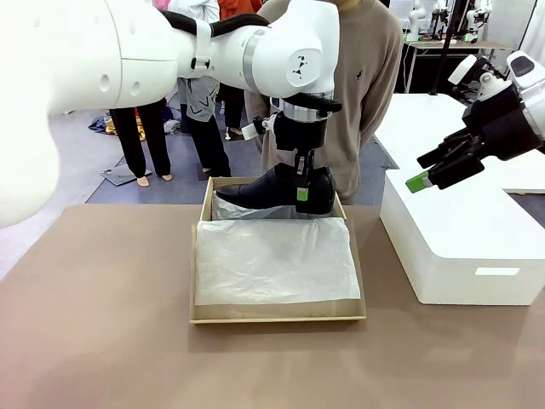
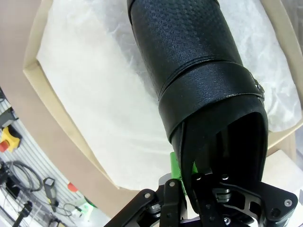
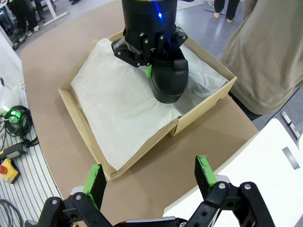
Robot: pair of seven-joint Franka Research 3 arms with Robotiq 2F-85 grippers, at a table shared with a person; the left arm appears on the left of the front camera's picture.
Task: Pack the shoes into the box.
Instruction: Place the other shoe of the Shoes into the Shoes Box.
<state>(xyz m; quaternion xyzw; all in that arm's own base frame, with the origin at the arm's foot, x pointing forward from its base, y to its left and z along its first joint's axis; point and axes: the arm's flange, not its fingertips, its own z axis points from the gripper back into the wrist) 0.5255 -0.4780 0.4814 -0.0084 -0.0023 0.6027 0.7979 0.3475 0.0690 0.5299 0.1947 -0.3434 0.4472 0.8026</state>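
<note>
Front camera across table (image 1: 102, 341) toward person (image 1: 366, 85), left wrist close above box (image 2: 54, 101), right wrist farther off, all sharing box.

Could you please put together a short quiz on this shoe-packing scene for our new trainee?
1. True or false: the right gripper is shut on the shoe.
2. Where is the shoe? A) flat on the table beside the box; B) in the left gripper, at the box's far end; C) on the white block.
3. What lines the box?
Key: 1 false, the right gripper is open and empty. 2 B. 3 white tissue paper.
</note>
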